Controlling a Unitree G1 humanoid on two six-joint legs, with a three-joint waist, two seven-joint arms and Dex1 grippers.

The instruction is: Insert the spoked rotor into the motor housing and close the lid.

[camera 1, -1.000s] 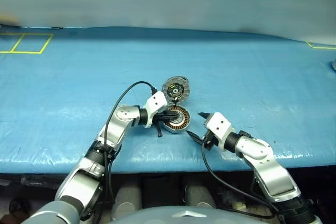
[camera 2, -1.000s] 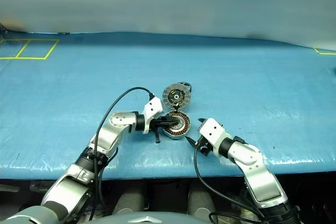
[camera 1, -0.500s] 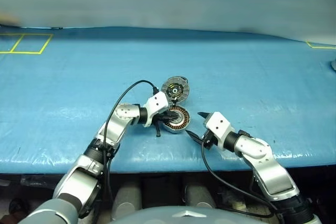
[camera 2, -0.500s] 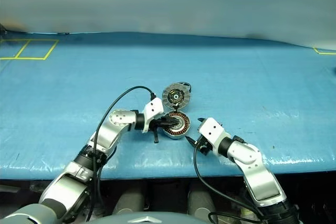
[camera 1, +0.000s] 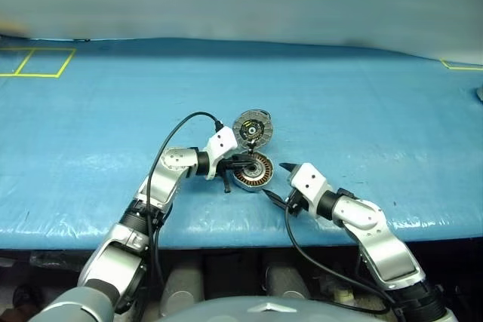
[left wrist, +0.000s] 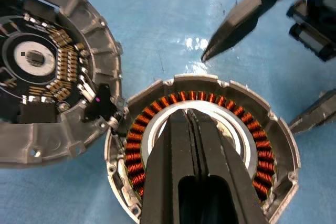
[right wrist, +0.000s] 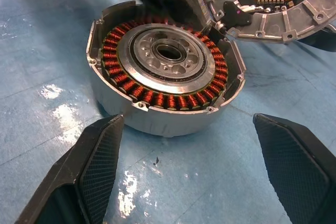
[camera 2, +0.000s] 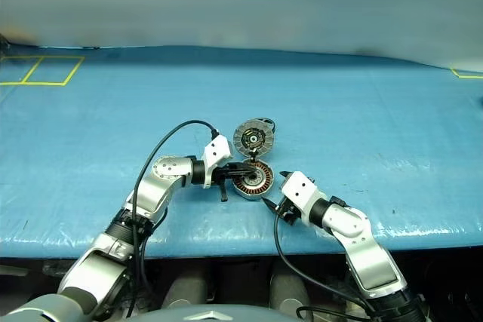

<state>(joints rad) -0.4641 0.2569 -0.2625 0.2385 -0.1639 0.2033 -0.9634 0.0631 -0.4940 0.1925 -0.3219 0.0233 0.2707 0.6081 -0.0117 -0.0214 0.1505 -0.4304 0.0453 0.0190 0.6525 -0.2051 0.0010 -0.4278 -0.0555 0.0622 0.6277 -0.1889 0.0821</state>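
Observation:
The motor housing (camera 1: pixel 252 172) lies open on the blue table, its copper windings showing around a silvery centre (right wrist: pixel 163 59). The lid (camera 1: pixel 251 127) stands tilted open just behind it, still joined at the hinge, with its dark ringed inner face (left wrist: pixel 37 61) towards me. My left gripper (camera 1: pixel 247 161) is shut with nothing in it, and its fingertips (left wrist: pixel 187 116) hang over the housing's middle. On the near right side, my right gripper (camera 1: pixel 277 180) is open, and its pads (right wrist: pixel 97 163) stand apart from the housing wall. The spoked rotor is in the middle of the housing.
The table's front edge (camera 1: pixel 241 235) runs close below both grippers. Yellow tape marks lie at the far left (camera 1: pixel 38 62) and the far right (camera 1: pixel 460 65). A black cable (camera 1: pixel 177 133) loops above my left forearm.

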